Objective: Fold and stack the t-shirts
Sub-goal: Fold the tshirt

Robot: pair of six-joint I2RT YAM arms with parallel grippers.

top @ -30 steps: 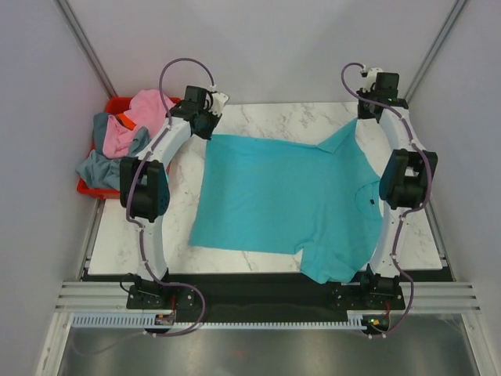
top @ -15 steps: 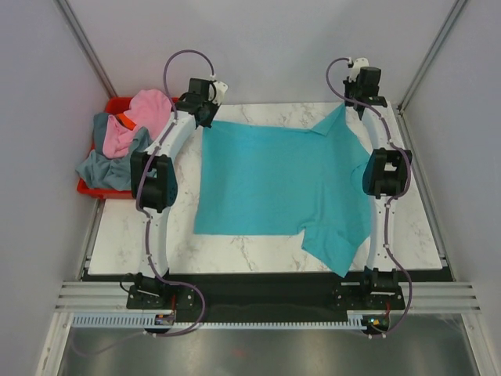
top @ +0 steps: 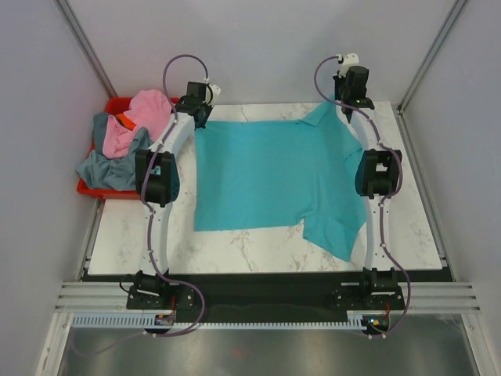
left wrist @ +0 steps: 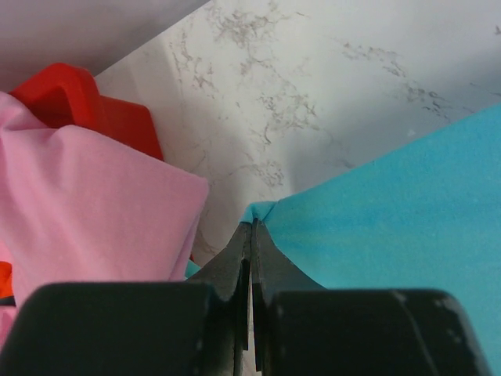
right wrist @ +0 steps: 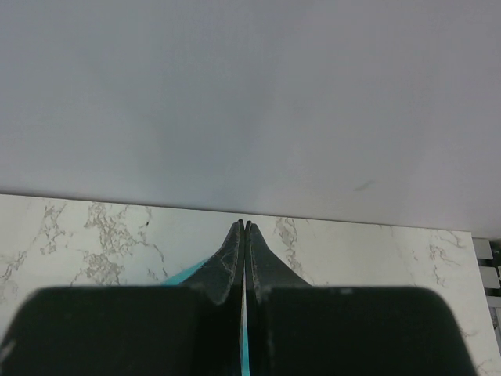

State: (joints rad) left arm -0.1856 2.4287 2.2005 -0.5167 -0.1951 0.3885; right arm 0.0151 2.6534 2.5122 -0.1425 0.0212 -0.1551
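A bright teal t-shirt (top: 270, 172) lies spread on the marble table, its near right part reaching toward the front edge. My left gripper (top: 197, 119) is shut on its far left corner, seen as teal cloth (left wrist: 391, 211) pinched at the fingertips (left wrist: 252, 227). My right gripper (top: 342, 106) is shut on the shirt's far right corner at the back of the table; a sliver of teal (right wrist: 244, 345) shows between its fingers. A pile of other t-shirts, pink (top: 141, 117) and grey-blue (top: 106, 168) with an orange patch (top: 124, 121), lies at the left.
A red plastic bin (top: 90, 188) holds the pile at the table's far left; its red corner (left wrist: 86, 102) and pink cloth (left wrist: 94, 204) show in the left wrist view. Grey walls stand close behind and on both sides.
Both grippers have moved toward the back of the table, and the right one also leftward, drawing the teal shirt away from the front edge and flatter.
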